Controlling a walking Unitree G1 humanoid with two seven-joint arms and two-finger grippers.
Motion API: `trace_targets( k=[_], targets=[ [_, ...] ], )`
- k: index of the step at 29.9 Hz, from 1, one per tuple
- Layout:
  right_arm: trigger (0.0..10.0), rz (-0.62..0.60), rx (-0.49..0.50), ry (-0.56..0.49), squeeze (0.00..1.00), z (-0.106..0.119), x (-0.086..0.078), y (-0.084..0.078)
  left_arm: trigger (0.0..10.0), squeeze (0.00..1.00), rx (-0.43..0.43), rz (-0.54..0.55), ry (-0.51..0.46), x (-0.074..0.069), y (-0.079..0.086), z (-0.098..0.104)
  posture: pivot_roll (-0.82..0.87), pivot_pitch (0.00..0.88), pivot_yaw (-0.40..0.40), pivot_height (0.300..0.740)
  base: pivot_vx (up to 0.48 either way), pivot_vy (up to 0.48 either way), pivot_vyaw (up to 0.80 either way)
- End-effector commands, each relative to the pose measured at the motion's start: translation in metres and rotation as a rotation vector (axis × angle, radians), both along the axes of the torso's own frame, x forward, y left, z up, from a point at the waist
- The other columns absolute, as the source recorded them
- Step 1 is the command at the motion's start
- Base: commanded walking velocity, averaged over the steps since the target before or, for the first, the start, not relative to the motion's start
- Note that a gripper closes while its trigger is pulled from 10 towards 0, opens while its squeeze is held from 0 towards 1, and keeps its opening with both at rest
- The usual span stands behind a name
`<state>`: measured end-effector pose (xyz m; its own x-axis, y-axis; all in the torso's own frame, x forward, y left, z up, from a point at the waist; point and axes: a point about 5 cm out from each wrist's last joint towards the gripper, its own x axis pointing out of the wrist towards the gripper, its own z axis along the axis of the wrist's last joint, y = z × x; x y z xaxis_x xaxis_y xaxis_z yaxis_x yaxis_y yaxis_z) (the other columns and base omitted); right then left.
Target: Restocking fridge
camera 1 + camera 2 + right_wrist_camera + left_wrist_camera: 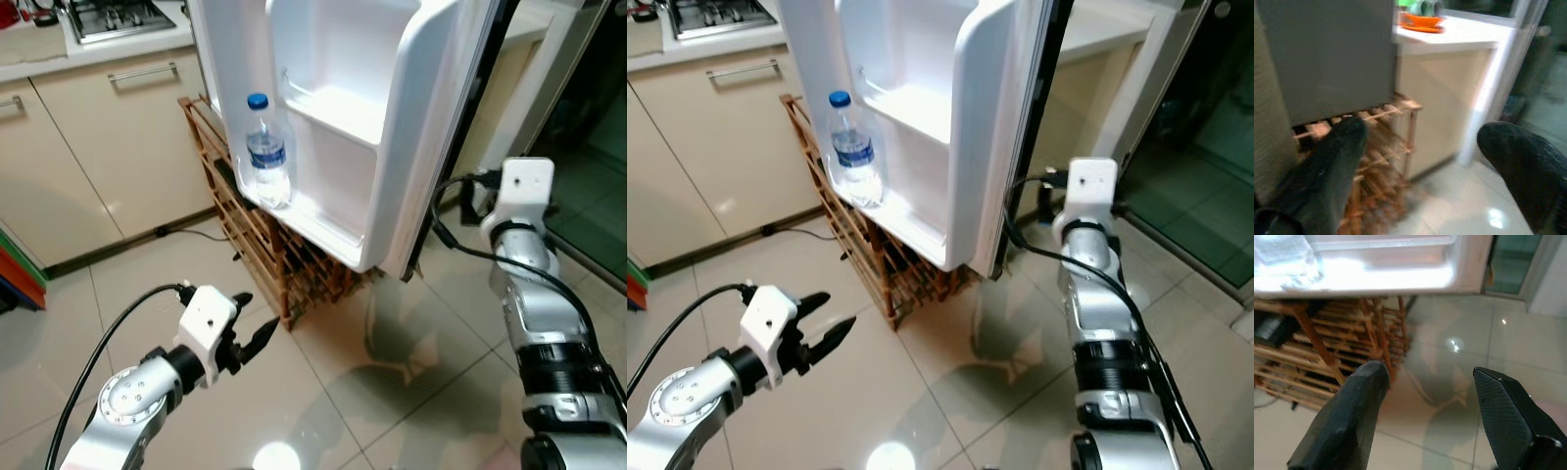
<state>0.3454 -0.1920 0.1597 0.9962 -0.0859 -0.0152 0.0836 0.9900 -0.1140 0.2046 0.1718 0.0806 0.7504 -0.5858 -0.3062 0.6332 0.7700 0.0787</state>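
cabinets (118,147): far left, hob (113,18) on the counter above them. Not in play.
left gripper (257,328): low over the floor tiles (323,392), in front of me, fingers spread and holding nothing. I see it aimed toward the foot of the rack; the wrist view confirms a wide gap between the two black fingers (1347,421).
rack (265,250): wooden, stands under and behind the open door, touching nothing I'm holding.
bottle (265,152): upright in the lowest door shelf (323,230), blue cap on, at the shelf's left end. It's the one stocked item I can see.
door (392,117): swung wide open toward me; the bin above the bottle looks bare.
right gripper (1420,166): arm raised just right of the door's edge, near its lower corner. Wrist view shows the fingers apart with nothing between them, pointed at the rack and a cream unit with an orange dish (1420,22) on top.
step: my read is closing the door. One bottle is placed, both grippers are free.
next: I need to push the door shut. I can't see a supply from here, so I'd bring the right arm against the door's outer side, keeping the left clear of the rack.
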Motion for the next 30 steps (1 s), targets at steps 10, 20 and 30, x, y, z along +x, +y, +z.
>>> trace_targets(
  k=[10, 20, 30],
  targets=[
    [10.0, 0.469, 0.079, -0.002, 0.0, -0.009, -0.032, 0.03, 10.0, 0.0, -0.077, -0.15, 0.133, -0.041, -0.005, -0.022, 0.11, 0.023, 0.034, 0.74, 0.0, 0.0, 0.0],
    [10.0, 1.065, 0.362, -0.017, 0.0, 0.008, -0.095, 0.072, 10.0, 0.0, -0.088, -0.191, 0.178, -0.064, -0.017, -0.047, 0.11, 0.028, 0.036, 0.74, 0.0, 0.0, 0.0],
    [10.0, 0.647, 0.212, 0.019, 0.0, -0.014, -0.069, 0.048, 10.0, 0.0, -0.079, -0.131, 0.076, -0.057, -0.01, -0.036, 0.11, 0.034, 0.039, 0.74, 0.0, 0.0, 0.0]
  ],
)
